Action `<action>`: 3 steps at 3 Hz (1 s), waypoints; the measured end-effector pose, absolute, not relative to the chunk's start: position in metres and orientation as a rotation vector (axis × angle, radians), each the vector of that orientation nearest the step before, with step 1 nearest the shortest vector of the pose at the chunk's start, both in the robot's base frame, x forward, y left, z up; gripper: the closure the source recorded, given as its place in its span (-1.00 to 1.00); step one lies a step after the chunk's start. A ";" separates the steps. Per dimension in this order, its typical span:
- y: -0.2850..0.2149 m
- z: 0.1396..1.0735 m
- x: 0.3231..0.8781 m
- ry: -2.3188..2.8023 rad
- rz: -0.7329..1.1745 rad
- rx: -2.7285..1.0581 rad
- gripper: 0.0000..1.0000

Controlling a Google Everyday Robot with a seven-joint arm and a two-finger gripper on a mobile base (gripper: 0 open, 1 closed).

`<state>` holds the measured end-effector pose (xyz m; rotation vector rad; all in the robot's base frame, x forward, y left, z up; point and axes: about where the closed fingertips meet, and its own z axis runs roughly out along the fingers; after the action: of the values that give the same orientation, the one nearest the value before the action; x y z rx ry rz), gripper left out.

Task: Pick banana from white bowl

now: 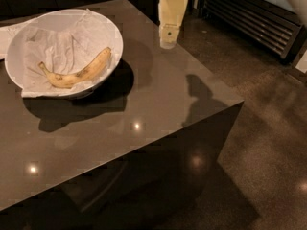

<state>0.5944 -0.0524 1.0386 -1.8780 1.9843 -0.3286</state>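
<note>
Across the dark glossy tabletop [158, 104], the wide round white bowl [114, 30] sits far left, and its crumpled white paper lining [57, 51] cradles the speckled yellow curved banana [79, 72], which lies flat with its stem to the left. My cream-coloured pincer [168, 41] hangs over the far edge, well apart from the bowl. I cannot tell whether it is released or clenched. I judge the reach is not yet made.

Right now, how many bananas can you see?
1. The banana lies on the paper inside the white bowl; none seems hidden. The gripper hangs by the table edge, away from the bowl.
</note>
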 end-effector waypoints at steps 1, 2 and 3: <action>-0.030 1.028 0.619 1.979 -0.311 -1.935 -1.00; -0.024 1.031 0.625 1.954 -0.314 -1.918 -1.00; -0.004 1.041 0.629 1.865 -0.284 -1.936 -1.00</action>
<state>0.6289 -0.0040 1.0412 -1.9362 1.8646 -0.2843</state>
